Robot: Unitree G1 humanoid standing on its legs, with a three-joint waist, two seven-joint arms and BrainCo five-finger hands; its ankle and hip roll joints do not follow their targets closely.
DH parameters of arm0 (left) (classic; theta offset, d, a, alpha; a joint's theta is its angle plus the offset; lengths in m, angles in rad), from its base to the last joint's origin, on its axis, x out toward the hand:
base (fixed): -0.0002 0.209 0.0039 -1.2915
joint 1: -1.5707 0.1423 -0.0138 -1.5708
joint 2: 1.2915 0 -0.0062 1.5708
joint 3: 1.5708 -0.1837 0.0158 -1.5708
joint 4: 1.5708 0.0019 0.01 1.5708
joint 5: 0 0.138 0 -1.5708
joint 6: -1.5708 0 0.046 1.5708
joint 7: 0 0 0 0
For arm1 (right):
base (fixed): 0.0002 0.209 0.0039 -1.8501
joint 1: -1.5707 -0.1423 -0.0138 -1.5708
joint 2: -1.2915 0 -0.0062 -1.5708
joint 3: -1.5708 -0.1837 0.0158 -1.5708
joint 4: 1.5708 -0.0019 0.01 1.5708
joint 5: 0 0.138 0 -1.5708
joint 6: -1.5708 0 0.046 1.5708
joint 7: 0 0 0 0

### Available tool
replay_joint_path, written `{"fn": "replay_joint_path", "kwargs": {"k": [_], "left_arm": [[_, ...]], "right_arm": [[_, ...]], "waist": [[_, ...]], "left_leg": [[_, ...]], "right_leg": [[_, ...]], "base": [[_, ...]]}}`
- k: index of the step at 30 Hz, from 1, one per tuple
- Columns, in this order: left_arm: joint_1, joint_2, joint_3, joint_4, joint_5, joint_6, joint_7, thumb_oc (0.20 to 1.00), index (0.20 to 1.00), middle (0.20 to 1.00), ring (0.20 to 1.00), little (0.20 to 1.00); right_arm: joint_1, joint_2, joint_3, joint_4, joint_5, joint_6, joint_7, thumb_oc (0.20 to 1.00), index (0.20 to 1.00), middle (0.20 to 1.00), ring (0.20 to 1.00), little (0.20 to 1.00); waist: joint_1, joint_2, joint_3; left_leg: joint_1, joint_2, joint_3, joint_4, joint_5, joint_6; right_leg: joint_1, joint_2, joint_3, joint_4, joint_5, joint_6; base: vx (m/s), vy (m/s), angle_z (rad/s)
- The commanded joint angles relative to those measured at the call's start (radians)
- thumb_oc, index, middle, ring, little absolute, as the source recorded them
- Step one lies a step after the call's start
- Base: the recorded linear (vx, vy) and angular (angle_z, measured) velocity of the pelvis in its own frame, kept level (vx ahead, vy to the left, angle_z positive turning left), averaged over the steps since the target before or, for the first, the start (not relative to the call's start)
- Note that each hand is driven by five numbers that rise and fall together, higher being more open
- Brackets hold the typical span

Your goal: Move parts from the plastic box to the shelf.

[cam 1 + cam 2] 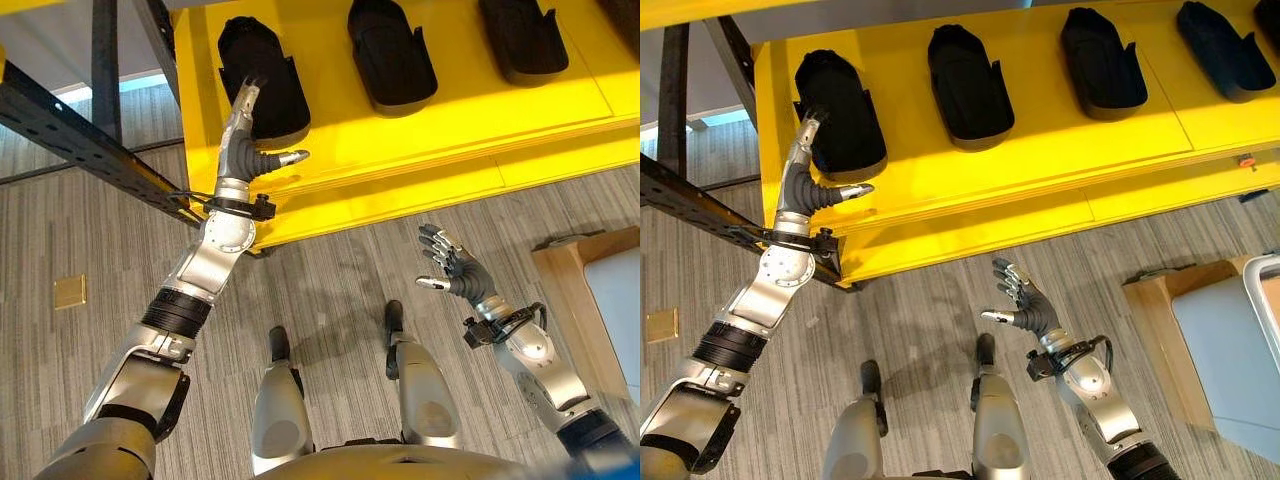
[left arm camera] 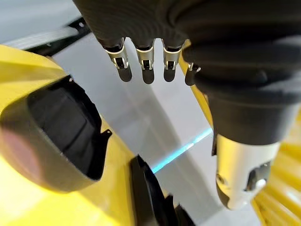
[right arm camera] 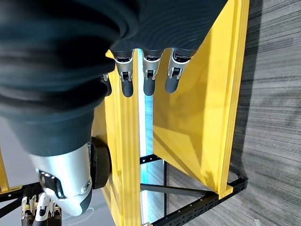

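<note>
Both head eyes look down on the yellow shelf [image 1: 420,140]; wrist cameras sit close.

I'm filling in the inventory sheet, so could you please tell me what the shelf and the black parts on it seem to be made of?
Shelf: probably painted metal or board; even glossy yellow coat, sharp edges. Parts: likely moulded plastic; matte black, thin rounded walls.

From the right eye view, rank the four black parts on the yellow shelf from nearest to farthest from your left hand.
1. Leftmost black part, right at the left hand, whose fingertips reach its edge.
2. Second black part, next along to the right.
3. Third black part, further right.
4. Fourth black part, at the shelf's far right.
</note>
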Motion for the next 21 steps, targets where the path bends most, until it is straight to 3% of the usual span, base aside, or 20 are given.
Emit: {"fn": "replay_joint_path", "kwargs": {"k": [1, 9, 21], "left_arm": [[-0.011, 0.025, -0.008, -0.018, 0.124, -0.018, 0.024, 1.0, 1.0, 1.0, 1.0, 1.0], [-0.009, 0.007, -0.1, 0.048, 0.259, 0.012, 0.035, 1.0, 1.0, 1.0, 1.0, 1.0], [-0.036, 0.013, -0.104, 0.265, 0.27, 0.066, 0.049, 1.0, 1.0, 1.0, 1.0, 1.0]], "right_arm": [[0.003, 0.018, -0.041, -0.09, -0.013, -0.065, -0.013, 1.0, 1.0, 1.0, 1.0, 1.0], [-0.004, 0.01, -0.036, -0.097, -0.027, -0.074, -0.039, 1.0, 1.0, 1.0, 1.0, 1.0], [0.028, -0.007, -0.049, -0.115, -0.03, -0.083, -0.043, 1.0, 1.0, 1.0, 1.0, 1.0]], "waist": [[0.001, -0.035, -0.029], [0.001, -0.042, -0.006], [-0.014, -0.049, 0.022]], "left_leg": [[-0.02, 0.036, 0.003, 0.051, 0.007, 0.006], [-0.029, 0.031, 0.007, 0.05, 0.011, 0.011], [-0.061, 0.032, 0.018, 0.073, 0.007, 0.012]], "right_leg": [[0.066, -0.057, 0.018, 0.039, -0.06, 0.067], [0.05, -0.054, 0.027, 0.045, -0.063, 0.068], [0.005, -0.055, 0.045, 0.067, -0.062, 0.067]], "base": [[0.01, -0.002, -0.12], [0.01, 0.001, -0.04], [0.0, 0.0, -0.03]]}}
